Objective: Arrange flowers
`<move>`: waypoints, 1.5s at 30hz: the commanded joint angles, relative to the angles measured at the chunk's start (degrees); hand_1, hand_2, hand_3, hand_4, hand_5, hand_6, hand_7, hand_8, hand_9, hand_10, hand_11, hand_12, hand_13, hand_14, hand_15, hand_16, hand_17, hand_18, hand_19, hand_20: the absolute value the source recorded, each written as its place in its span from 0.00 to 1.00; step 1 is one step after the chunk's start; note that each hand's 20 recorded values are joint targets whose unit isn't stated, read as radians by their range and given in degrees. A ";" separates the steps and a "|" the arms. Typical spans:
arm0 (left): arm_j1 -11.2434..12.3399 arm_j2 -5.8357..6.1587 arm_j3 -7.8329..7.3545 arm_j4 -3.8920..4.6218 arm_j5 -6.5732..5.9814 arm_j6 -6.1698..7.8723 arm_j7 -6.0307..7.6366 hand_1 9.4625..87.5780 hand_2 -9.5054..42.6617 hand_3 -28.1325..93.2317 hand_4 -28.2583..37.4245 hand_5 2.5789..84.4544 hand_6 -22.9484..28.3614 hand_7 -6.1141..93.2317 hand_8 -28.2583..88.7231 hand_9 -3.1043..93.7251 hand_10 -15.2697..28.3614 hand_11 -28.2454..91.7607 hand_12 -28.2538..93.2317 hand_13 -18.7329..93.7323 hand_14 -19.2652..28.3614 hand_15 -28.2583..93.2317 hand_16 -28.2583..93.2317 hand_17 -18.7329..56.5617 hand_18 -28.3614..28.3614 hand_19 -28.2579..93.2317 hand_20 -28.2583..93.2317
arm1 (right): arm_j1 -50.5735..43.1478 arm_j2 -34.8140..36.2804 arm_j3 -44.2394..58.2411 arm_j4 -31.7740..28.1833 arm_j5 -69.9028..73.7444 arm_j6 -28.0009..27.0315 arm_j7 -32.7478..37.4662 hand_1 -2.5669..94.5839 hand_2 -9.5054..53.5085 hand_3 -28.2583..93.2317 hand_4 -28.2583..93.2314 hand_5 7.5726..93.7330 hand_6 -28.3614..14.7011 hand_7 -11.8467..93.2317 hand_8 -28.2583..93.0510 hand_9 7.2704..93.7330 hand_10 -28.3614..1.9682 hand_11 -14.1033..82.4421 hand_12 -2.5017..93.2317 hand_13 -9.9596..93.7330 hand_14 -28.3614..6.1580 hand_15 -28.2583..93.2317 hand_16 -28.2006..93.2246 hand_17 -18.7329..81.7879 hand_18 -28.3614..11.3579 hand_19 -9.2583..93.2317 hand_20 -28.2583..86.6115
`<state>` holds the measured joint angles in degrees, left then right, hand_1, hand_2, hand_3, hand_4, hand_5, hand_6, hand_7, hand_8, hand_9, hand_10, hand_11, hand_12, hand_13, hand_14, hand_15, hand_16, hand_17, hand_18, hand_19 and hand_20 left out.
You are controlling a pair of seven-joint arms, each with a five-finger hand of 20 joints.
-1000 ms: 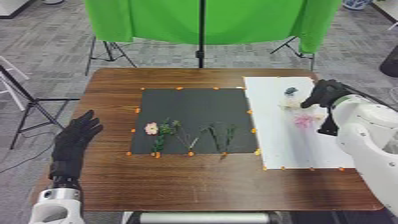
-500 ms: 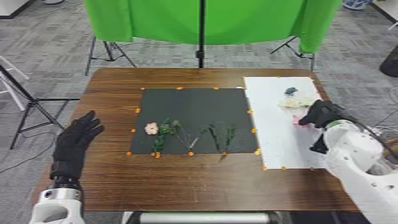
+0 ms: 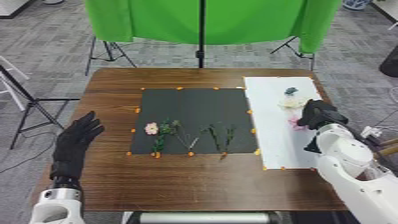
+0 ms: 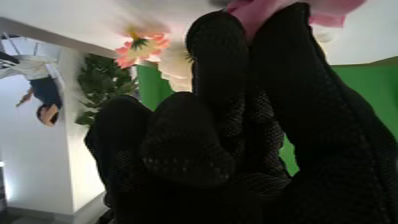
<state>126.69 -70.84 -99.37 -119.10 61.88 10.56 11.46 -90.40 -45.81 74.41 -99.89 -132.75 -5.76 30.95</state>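
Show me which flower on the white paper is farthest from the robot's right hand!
The small dark flower, beyond the cream one and the pink one, which are nearer the hand.

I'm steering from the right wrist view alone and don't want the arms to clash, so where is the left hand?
Observer: In the head view, the left hand is at the left side of the table, to the left of a dark sheet.

Operator: Is anything already laid on that sheet?

Observer: Yes, a pale pink flower lies near its left edge, with leafy green stems farther right.
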 commanded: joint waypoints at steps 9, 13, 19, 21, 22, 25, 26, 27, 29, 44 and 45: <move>1.29 -0.22 -0.20 -0.27 -0.46 -0.15 -0.36 0.10 0.33 0.77 0.00 0.46 0.58 0.13 0.20 0.42 0.65 0.38 0.31 0.43 0.79 0.45 0.22 0.28 0.75 0.35 0.40 | 24.20 -6.56 -15.71 -9.28 11.89 -4.30 -5.90 0.65 0.00 0.71 0.07 0.88 0.67 0.34 0.33 0.94 0.64 0.49 0.46 0.95 0.77 0.79 0.51 0.86 0.43 1.00 0.81; 1.19 -0.17 0.68 -0.05 -1.20 1.86 0.62 0.11 0.34 0.76 0.00 0.46 0.58 0.13 0.19 0.41 0.66 0.36 0.30 0.42 0.78 0.43 0.21 0.28 0.75 0.34 0.39 | 34.13 -15.55 -27.83 0.41 10.34 -1.95 -8.87 0.65 0.00 0.71 0.07 0.88 0.67 0.34 0.33 0.94 0.64 0.48 0.46 0.95 0.77 0.79 0.51 0.86 0.43 1.00 0.81; 0.20 0.45 2.85 -0.15 -2.78 5.87 1.08 0.10 0.48 0.70 0.00 0.43 0.63 0.09 0.19 0.38 0.69 0.32 0.25 0.40 0.74 0.36 0.21 0.30 0.72 0.30 0.37 | 42.04 -29.15 -35.83 15.38 8.11 -4.01 -12.56 0.64 0.00 0.71 0.07 0.87 0.67 0.34 0.33 0.94 0.64 0.49 0.46 0.95 0.77 0.79 0.51 0.86 0.43 1.00 0.81; -0.07 0.75 3.06 -0.06 -3.11 5.90 1.32 0.12 0.60 0.65 0.00 0.42 0.64 0.09 0.18 0.38 0.69 0.32 0.24 0.40 0.73 0.36 0.21 0.30 0.72 0.30 0.37 | 42.83 -31.88 -36.93 17.93 8.08 -5.32 -12.80 0.64 0.00 0.71 0.07 0.87 0.67 0.34 0.33 0.94 0.64 0.49 0.46 0.95 0.77 0.79 0.51 0.86 0.43 1.00 0.81; -0.47 0.95 3.15 0.00 -3.03 6.08 1.11 0.13 0.61 0.64 0.00 0.42 0.64 0.09 0.18 0.38 0.70 0.32 0.24 0.40 0.73 0.36 0.21 0.30 0.72 0.30 0.37 | 43.23 -33.15 -37.44 19.48 7.71 -5.39 -13.24 0.64 0.00 0.71 0.07 0.87 0.68 0.34 0.33 0.94 0.64 0.49 0.45 0.95 0.77 0.79 0.51 0.86 0.43 1.00 0.81; -1.31 1.40 3.42 0.38 -3.11 6.09 1.07 0.15 0.71 0.61 0.00 0.42 0.65 0.09 0.18 0.38 0.70 0.33 0.23 0.40 0.73 0.36 0.21 0.30 0.71 0.31 0.37 | 44.15 -35.92 -39.07 23.33 6.15 -4.89 -13.99 0.63 0.00 0.72 0.07 0.87 0.68 0.34 0.33 0.94 0.64 0.50 0.45 0.95 0.77 0.79 0.51 0.86 0.43 1.00 0.81; -1.59 1.67 3.61 0.44 -3.02 6.09 0.90 0.15 0.72 0.61 0.00 0.42 0.65 0.09 0.18 0.38 0.70 0.33 0.23 0.40 0.73 0.36 0.21 0.30 0.71 0.31 0.37 | 44.14 -36.52 -39.29 24.20 5.52 -4.84 -13.89 0.63 0.00 0.72 0.07 0.87 0.68 0.34 0.33 0.94 0.63 0.50 0.45 0.95 0.77 0.79 0.51 0.86 0.43 1.00 0.82; -0.95 1.71 3.53 0.11 -2.96 6.06 1.32 0.15 0.74 0.61 0.00 0.42 0.65 0.09 0.18 0.38 0.70 0.33 0.23 0.40 0.73 0.36 0.21 0.30 0.72 0.31 0.37 | 44.17 -36.79 -39.98 24.46 5.24 -4.57 -13.63 0.63 0.00 0.72 0.07 0.87 0.68 0.34 0.33 0.94 0.64 0.50 0.45 0.95 0.76 0.79 0.51 0.86 0.43 1.00 0.82; -0.62 1.66 3.50 -0.01 -2.93 5.57 1.46 0.14 0.74 0.62 0.00 0.42 0.64 0.10 0.18 0.38 0.70 0.34 0.23 0.40 0.73 0.37 0.21 0.29 0.72 0.32 0.38 | 44.12 -37.27 -40.58 25.24 5.39 -4.94 -13.20 0.63 0.00 0.72 0.07 0.87 0.68 0.34 0.33 0.93 0.64 0.50 0.45 0.95 0.76 0.79 0.51 0.86 0.43 1.00 0.82; -0.09 1.41 3.24 0.02 -2.84 4.74 1.33 0.11 0.66 0.67 0.00 0.43 0.65 0.10 0.18 0.39 0.71 0.35 0.24 0.41 0.78 0.41 0.20 0.29 0.73 0.34 0.38 | 42.56 -37.53 -41.71 29.21 2.30 -5.63 -13.46 0.61 0.00 0.72 0.08 0.86 0.68 0.35 0.32 0.92 0.62 0.53 0.42 0.95 0.75 0.79 0.51 0.85 0.42 1.00 0.81; -0.28 1.47 3.34 0.15 -2.92 4.59 1.36 0.11 0.66 0.67 0.00 0.43 0.65 0.10 0.18 0.39 0.71 0.35 0.24 0.42 0.78 0.41 0.20 0.29 0.73 0.34 0.38 | 42.55 -37.39 -41.79 29.27 2.33 -5.42 -13.30 0.61 0.00 0.72 0.08 0.86 0.68 0.35 0.32 0.92 0.62 0.53 0.42 0.95 0.75 0.79 0.51 0.85 0.41 1.00 0.81</move>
<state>125.55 -69.09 -96.08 -119.20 59.21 15.75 12.89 -47.32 -83.76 32.83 -71.97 -129.05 -10.77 17.71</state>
